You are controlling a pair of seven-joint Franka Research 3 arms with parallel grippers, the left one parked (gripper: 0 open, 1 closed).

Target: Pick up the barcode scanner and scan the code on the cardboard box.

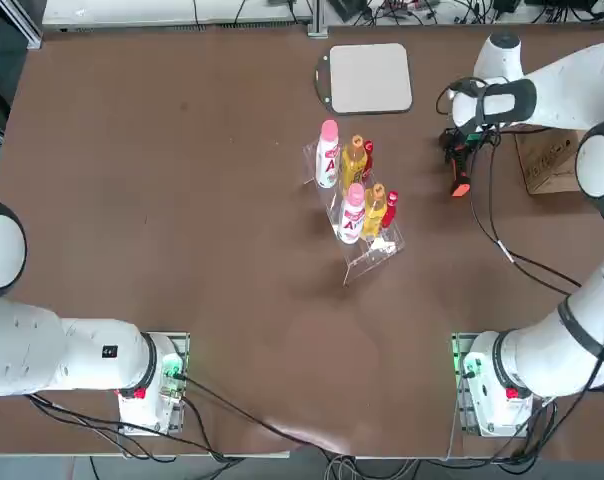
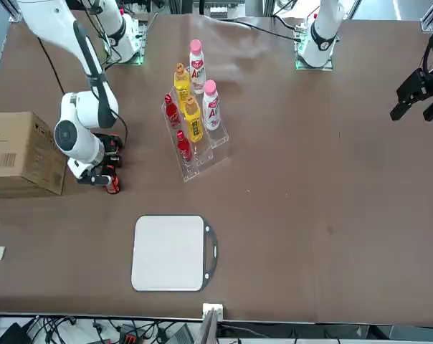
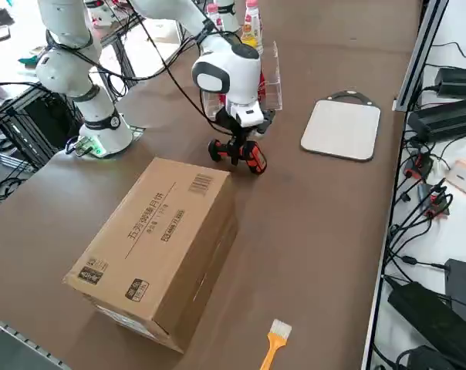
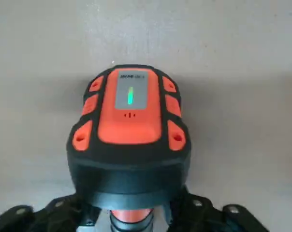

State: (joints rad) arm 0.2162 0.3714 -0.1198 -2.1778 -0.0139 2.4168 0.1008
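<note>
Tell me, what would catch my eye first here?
Probably the bottles with pink and red caps, in a clear rack near the table's middle. Next, the big cardboard box on the robot's right, and beside it the right gripper around the orange-and-black scanner.

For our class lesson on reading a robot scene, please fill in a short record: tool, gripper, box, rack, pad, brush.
Tool: scanner, orange and black, small green light showing
Gripper: right gripper, at the scanner's handle, beside the box; grip unclear
Box: brown cardboard, closed, printed on top, pale label low on one side
Rack: clear, holding pink-capped, yellow and red bottles
Pad: pale, dark-handled, flat on the table
Brush: orange handle, pale bristles, beyond the box
</note>
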